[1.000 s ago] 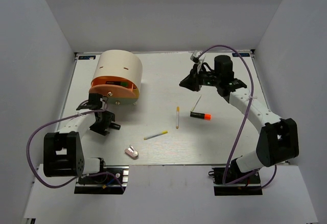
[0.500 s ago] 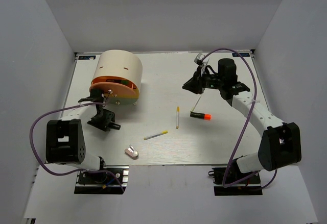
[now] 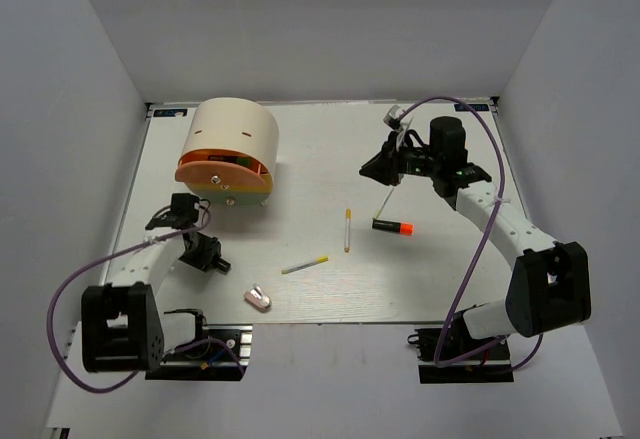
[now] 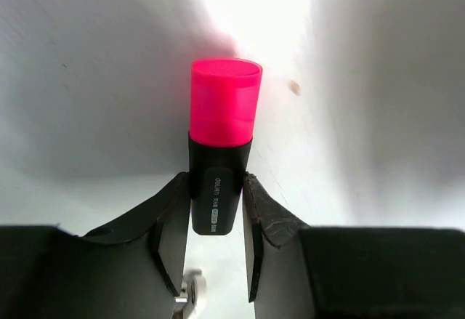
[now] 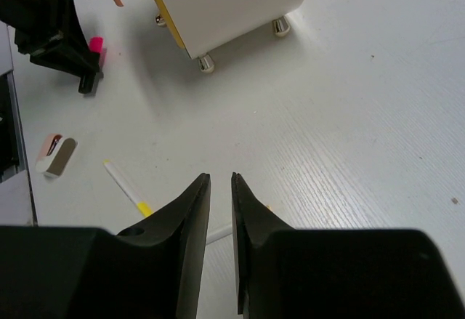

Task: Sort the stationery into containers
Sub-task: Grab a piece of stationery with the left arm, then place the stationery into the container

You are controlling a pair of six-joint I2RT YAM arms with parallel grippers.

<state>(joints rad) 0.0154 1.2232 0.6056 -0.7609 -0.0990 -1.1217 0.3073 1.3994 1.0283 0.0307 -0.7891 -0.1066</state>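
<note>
we find the left claw (image 4: 216, 210) clamped on a pink-capped marker (image 4: 221, 141), just in front of the cream container (image 3: 232, 146); the right claw (image 5: 216, 188) hangs nearly closed, gripping nothing; an orange-capped marker (image 3: 393, 226), two pens (image 3: 347, 229) and a stapler (image 3: 259, 298) lie on the table (image 3: 320, 149).

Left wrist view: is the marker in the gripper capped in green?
No, the marker held between the left gripper fingers has a bright pink cap.
</note>
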